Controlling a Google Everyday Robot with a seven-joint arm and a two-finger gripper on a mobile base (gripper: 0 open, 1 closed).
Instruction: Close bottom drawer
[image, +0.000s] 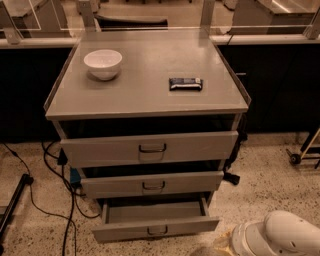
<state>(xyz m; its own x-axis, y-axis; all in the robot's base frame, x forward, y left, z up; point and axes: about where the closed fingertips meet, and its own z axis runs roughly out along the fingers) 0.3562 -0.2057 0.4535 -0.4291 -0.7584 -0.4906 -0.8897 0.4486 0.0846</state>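
Note:
The bottom drawer (125, 233) is grey metal with a small dark wire handle (157, 230). It stands pulled out the farthest of the three, and its empty inside shows. The middle drawer (110, 186) and top drawer (100, 149) also stand partly out. My white arm (280, 234) is at the lower right corner, near the floor. The gripper (214, 248) is a dim tan shape at the bottom edge, just right of and below the bottom drawer's front right corner, not touching it.
A white bowl (103, 63) and a dark wrapped bar (185, 84) lie on the cabinet top (150, 100). Black cables (50, 165) trail on the floor at the left. A wheeled stand leg (300, 155) is at the right.

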